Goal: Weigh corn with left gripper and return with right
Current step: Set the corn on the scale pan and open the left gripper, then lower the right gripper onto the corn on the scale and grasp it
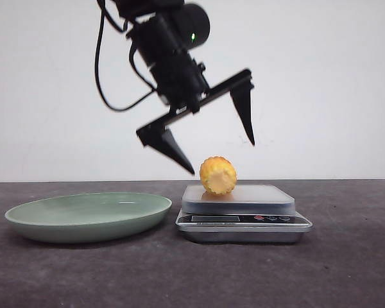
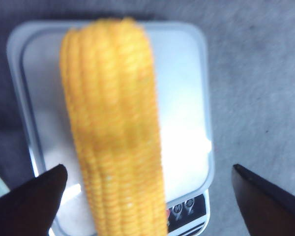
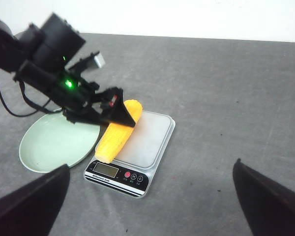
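The yellow-orange corn (image 1: 217, 175) lies on the pan of the silver kitchen scale (image 1: 263, 199). It also shows in the left wrist view (image 2: 115, 128) and in the right wrist view (image 3: 119, 130). My left gripper (image 1: 221, 154) hangs open just above the corn, its fingers spread to either side and not touching it. In the left wrist view the left gripper (image 2: 150, 196) frames the cob with a narrow gap on the left and a wide one on the right. My right gripper (image 3: 150, 196) is open and empty, well back from the scale (image 3: 152, 140); it is out of the front view.
A pale green plate (image 1: 90, 215) sits on the dark grey table just left of the scale, also in the right wrist view (image 3: 51, 142). The scale's display and buttons (image 3: 119, 173) face the front. A white wall stands behind the table.
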Robot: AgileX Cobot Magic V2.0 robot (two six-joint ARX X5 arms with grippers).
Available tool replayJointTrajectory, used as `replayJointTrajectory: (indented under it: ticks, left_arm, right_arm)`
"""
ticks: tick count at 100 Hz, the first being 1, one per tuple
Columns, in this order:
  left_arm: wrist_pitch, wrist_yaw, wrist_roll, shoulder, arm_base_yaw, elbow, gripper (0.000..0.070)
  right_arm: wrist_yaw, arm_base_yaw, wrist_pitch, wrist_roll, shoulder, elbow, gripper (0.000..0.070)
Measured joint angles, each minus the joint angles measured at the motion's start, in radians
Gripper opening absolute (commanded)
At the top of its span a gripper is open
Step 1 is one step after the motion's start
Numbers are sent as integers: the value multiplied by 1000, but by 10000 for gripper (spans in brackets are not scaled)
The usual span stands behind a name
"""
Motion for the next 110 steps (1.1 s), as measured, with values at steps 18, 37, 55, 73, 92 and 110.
replayJointTrajectory:
  ticks: [18, 37, 55, 73, 92, 110]
  left_arm:
    - [-194, -127, 98, 0, 0, 166, 700]
    - [-429, -199, 259, -47, -3, 366, 700]
    - [-455, -253, 317, -269, -51, 426, 700]
    - [-472, -261, 320, -542, -162, 441, 700]
    - [-584, -379, 307, -745, -296, 442, 700]
    - [-671, -511, 265, -874, -322, 439, 700]
  right_arm:
    - [33, 0, 1, -1, 0, 0, 670]
    - [51, 0, 17, -3, 5, 0, 670]
    - [-47, 0, 71, -2, 41, 0, 670]
    - [-163, 1, 197, 10, 104, 0, 670]
    - [-163, 9, 393, 106, 220, 0, 670]
    - [-148, 78, 531, 194, 400, 0, 670]
